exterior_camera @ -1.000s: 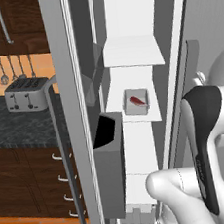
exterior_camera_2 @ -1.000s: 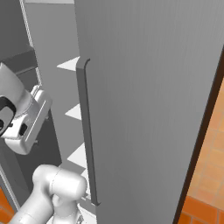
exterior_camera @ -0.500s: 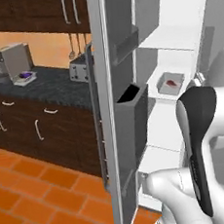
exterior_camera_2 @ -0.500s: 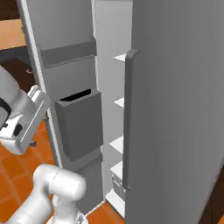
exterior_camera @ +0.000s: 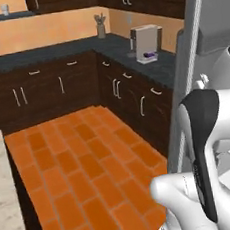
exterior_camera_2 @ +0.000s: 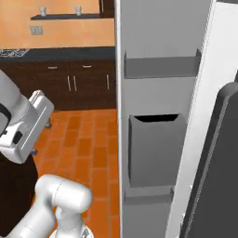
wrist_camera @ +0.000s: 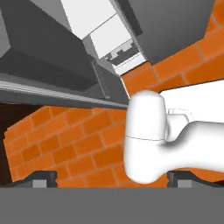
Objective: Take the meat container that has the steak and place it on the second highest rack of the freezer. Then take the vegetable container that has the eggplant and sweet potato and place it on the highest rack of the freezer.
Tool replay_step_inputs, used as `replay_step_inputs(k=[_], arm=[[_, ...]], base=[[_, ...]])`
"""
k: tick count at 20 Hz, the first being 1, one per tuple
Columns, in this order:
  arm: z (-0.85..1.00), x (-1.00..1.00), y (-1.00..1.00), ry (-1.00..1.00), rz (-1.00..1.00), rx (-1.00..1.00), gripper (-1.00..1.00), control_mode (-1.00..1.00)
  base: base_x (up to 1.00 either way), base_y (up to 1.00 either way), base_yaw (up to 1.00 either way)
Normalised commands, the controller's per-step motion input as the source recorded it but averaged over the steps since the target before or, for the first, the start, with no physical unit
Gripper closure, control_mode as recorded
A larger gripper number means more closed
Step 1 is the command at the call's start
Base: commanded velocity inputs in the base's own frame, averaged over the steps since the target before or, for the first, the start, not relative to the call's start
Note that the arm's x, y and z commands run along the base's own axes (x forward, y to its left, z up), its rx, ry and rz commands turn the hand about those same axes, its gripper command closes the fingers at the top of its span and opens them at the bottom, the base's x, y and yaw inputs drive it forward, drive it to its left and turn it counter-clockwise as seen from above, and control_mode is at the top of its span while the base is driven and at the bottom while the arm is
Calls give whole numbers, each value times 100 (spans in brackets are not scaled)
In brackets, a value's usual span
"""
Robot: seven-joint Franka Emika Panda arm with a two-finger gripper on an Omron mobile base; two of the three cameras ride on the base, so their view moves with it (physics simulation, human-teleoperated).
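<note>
base views flank freezer [exterior_camera_2: 153,139] door, hand view faces floor [wrist_camera: 65,144]

A coffee machine [exterior_camera: 146,43] is standing on the dark counter [exterior_camera: 79,46], above the orange tiled floor [exterior_camera: 87,170].

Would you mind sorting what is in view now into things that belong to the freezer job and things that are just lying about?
Job:
- freezer, door open, grey bins on its inner side
- gripper, open and empty

Lying about:
- coffee machine on the dark counter
- utensil holder in the corner
- two cups on the wall shelf
</note>
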Motion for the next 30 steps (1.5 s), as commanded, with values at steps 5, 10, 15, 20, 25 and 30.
replay_step_inputs(k=[5, 10, 15, 20, 25, 30], arm=[[0, 0, 0, 0, 0, 0, -100, 100], [0, 0, 0, 0, 0, 0, -100, 100], [0, 0, 0, 0, 0, 0, -100, 100], [0, 0, 0, 0, 0, 0, -100, 100], [0, 0, 0, 0, 0, 0, -100, 100], [0, 0, 0, 0, 0, 0, -100, 100]], base=[[39, 14, 77], [100, 40, 17], [100, 23, -14], [89, 1, -54], [99, 25, -49], [100, 51, -45]])
